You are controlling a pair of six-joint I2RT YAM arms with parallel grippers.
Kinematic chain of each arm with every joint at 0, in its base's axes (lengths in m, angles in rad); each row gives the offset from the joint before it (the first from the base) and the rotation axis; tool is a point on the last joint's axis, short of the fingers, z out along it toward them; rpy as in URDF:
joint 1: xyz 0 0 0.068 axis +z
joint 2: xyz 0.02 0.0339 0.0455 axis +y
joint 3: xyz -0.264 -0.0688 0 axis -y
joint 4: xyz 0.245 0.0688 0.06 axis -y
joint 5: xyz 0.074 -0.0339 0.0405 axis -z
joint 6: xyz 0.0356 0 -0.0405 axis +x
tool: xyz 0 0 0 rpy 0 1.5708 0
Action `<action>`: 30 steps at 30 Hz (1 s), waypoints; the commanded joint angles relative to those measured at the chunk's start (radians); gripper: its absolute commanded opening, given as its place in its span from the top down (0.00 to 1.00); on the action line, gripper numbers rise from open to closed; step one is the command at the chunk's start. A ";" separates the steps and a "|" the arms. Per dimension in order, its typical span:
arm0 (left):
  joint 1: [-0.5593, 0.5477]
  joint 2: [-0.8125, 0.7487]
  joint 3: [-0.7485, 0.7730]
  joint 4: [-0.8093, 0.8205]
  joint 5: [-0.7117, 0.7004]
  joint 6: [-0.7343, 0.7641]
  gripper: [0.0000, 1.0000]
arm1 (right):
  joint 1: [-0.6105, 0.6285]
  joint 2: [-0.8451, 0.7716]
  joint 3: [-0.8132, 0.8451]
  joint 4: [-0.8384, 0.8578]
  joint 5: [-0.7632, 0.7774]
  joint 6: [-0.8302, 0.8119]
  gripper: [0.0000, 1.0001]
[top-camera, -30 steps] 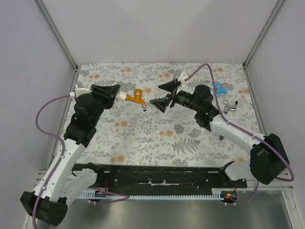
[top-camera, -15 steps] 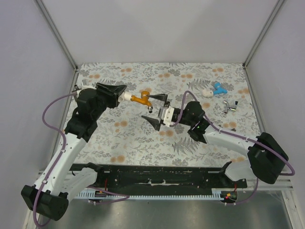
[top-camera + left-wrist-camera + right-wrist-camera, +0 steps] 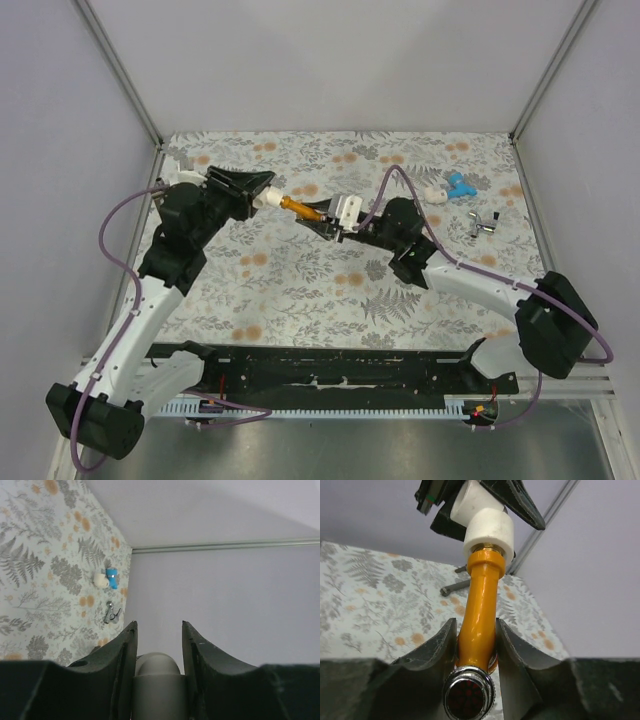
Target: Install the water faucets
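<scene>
Both arms reaching inward, left gripper (image 3: 262,193) and right gripper (image 3: 322,218) tip to tip, both clamped

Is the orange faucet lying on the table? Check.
No: the orange faucet is held above the table, its body in the right gripper, its white fitting in the left gripper.

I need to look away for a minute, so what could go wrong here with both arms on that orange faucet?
1. The left gripper clamps the white fitting and the right gripper clamps the orange faucet, seemingly one joined piece above the table. Any misaligned move could strain that joint.
2. The right gripper's hold is on the smooth round body, so it might slip when twisted.
</scene>
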 commanded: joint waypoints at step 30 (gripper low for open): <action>0.002 -0.234 0.063 0.018 0.291 1.414 0.38 | -0.266 0.113 0.544 -0.874 -0.466 0.815 1.00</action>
